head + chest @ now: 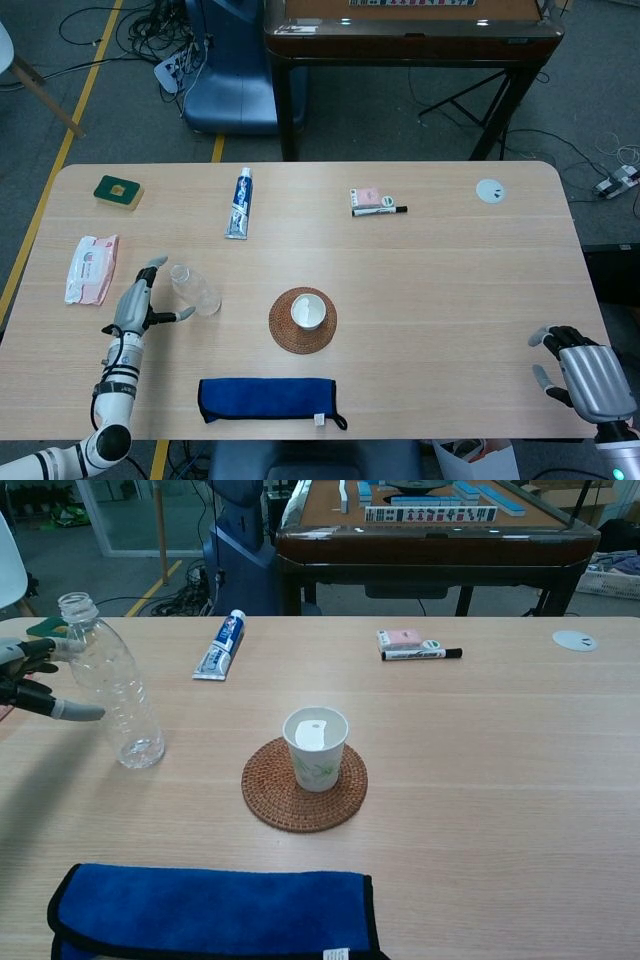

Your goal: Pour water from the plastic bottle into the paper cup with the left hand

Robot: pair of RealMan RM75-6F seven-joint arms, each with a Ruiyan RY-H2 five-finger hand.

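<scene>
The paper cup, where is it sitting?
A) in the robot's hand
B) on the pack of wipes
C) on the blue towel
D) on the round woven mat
D: the paper cup stands upright on the round woven mat, with the blue towel lying nearer the robot.

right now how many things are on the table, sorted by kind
Drink items: 2, plastic bottle, paper cup
Mats and cloths: 2, woven coaster, blue towel
Toiletries: 2, toothpaste tube, wipes pack
Stationery: 2, marker, pink eraser
Other: 2, green box, white disc
Total: 10
</scene>
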